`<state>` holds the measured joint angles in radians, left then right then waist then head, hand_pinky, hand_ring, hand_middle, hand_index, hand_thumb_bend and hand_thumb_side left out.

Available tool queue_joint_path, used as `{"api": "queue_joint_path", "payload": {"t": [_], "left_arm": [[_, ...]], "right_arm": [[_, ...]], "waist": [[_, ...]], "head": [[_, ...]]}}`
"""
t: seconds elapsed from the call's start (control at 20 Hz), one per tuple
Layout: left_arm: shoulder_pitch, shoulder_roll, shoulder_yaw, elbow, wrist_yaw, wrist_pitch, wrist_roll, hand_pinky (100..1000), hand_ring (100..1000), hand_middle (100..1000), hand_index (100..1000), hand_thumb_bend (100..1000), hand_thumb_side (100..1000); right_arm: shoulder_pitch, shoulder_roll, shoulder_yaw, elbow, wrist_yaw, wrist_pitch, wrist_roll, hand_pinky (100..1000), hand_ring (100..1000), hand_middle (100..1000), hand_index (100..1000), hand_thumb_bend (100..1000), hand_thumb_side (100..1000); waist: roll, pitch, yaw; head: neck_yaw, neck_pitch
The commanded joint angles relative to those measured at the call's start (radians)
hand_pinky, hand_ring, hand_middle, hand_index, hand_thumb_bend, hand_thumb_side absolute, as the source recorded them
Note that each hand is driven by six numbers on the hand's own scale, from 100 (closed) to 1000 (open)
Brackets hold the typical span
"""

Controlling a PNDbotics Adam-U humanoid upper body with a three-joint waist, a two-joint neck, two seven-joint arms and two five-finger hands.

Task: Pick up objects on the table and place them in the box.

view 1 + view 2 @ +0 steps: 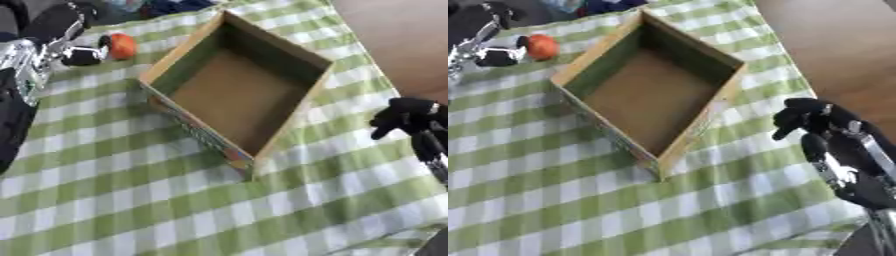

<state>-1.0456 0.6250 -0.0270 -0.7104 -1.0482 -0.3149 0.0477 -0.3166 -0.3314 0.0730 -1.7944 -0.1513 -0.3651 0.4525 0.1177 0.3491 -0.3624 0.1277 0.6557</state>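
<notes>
An open cardboard box [180,50] stands askew in the middle of the checked cloth, and its inside is bare. A round orange object [121,46] is at the box's upper left, just outside its wall. My left hand [80,55] comes in from the upper left, its dark fingers curled against the orange object. My right hand [805,118] hangs over the cloth to the right of the box, fingers curled, holding nothing.
A green and white checked cloth [131,200] covers the table. The cloth's right edge runs beside bare brown tabletop [402,30]. Some blue things [171,6] lie at the far edge behind the box.
</notes>
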Motion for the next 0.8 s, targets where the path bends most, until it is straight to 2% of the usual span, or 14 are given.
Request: {"api": "queue_joint_path", "payload": {"t": [0.05, 0.3, 0.55, 0.65, 0.8], "left_arm": [[-0.014, 0.040, 0.004, -0.010, -0.009, -0.020, -0.042, 693, 666, 713, 880, 170, 274], [-0.017, 0.062, 0.008, -0.037, -0.001, -0.043, -0.082, 700, 674, 715, 879, 225, 281], [-0.009, 0.074, 0.007, -0.055, -0.012, -0.056, -0.092, 706, 683, 727, 897, 353, 367], [-0.005, 0.074, 0.007, -0.057, -0.018, -0.057, -0.084, 706, 683, 726, 898, 366, 387], [-0.002, 0.074, 0.011, -0.056, -0.017, -0.054, -0.058, 702, 674, 714, 896, 346, 369]], "right_arm": [[-0.007, -0.012, -0.011, -0.021, 0.004, -0.002, 0.001, 783, 612, 693, 867, 100, 569], [-0.003, -0.014, -0.013, -0.020, 0.005, -0.002, 0.001, 784, 612, 693, 867, 100, 568], [-0.004, -0.014, -0.013, -0.019, 0.005, -0.002, 0.002, 784, 612, 693, 867, 100, 568], [-0.004, -0.014, -0.014, -0.019, 0.005, -0.002, 0.002, 784, 612, 694, 867, 100, 568], [-0.005, -0.013, -0.013, -0.019, 0.004, -0.002, 0.003, 784, 613, 693, 867, 100, 568]], "waist": [[-0.005, -0.019, 0.000], [-0.005, -0.026, 0.004], [-0.004, -0.028, 0.007], [-0.005, -0.027, 0.006], [-0.005, -0.023, 0.005]], "head": [[-0.005, 0.006], [-0.007, 0.013], [-0.006, 0.010], [-0.006, 0.009], [-0.007, 0.007]]}}
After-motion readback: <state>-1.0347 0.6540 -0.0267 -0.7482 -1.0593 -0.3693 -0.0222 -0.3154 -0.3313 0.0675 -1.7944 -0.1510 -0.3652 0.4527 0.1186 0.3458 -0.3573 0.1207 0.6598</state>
